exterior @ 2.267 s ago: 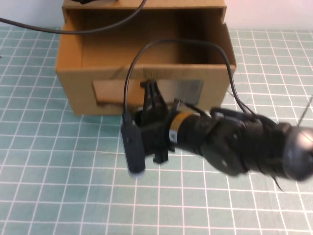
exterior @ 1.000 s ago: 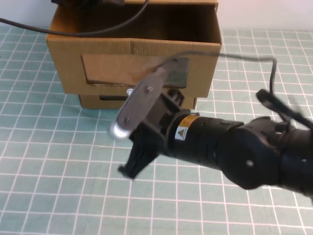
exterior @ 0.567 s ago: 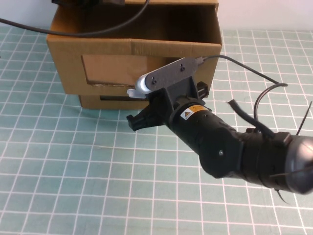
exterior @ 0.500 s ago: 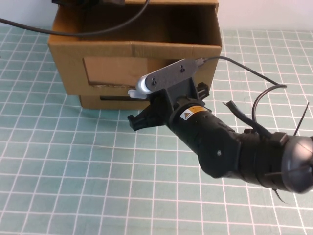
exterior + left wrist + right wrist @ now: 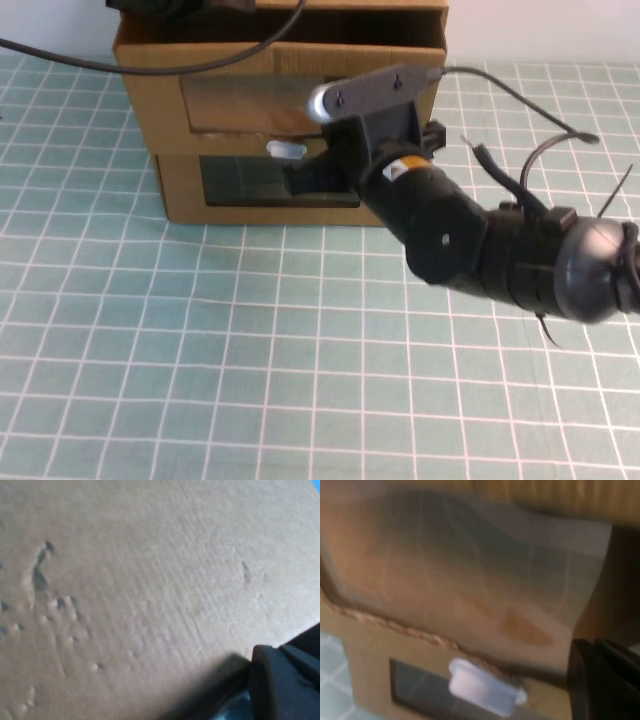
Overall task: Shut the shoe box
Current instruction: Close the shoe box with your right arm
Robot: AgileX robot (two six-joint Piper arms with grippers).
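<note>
The shoe box (image 5: 230, 125) is the upper of two stacked brown cardboard boxes at the back of the table. Its front has a clear window (image 5: 250, 100) with a small white pull tab (image 5: 286, 150) below it. A narrow dark strip of its inside shows behind the front. The window (image 5: 470, 575) and tab (image 5: 482, 687) fill the right wrist view. My right gripper (image 5: 308, 178) is close against the box fronts, just under the tab. My left gripper (image 5: 172, 6) sits at the top back left of the box, with bare cardboard (image 5: 140, 590) close before it.
The lower cardboard box (image 5: 180, 195) with a dark window (image 5: 255, 182) stands under the shoe box. A black cable (image 5: 60, 55) runs across the box top from the left. The table has a green gridded mat (image 5: 200, 350).
The shoe box's front has slid back towards the rear and now sits nearly level with the lower box. My right arm has followed it back and turned.
</note>
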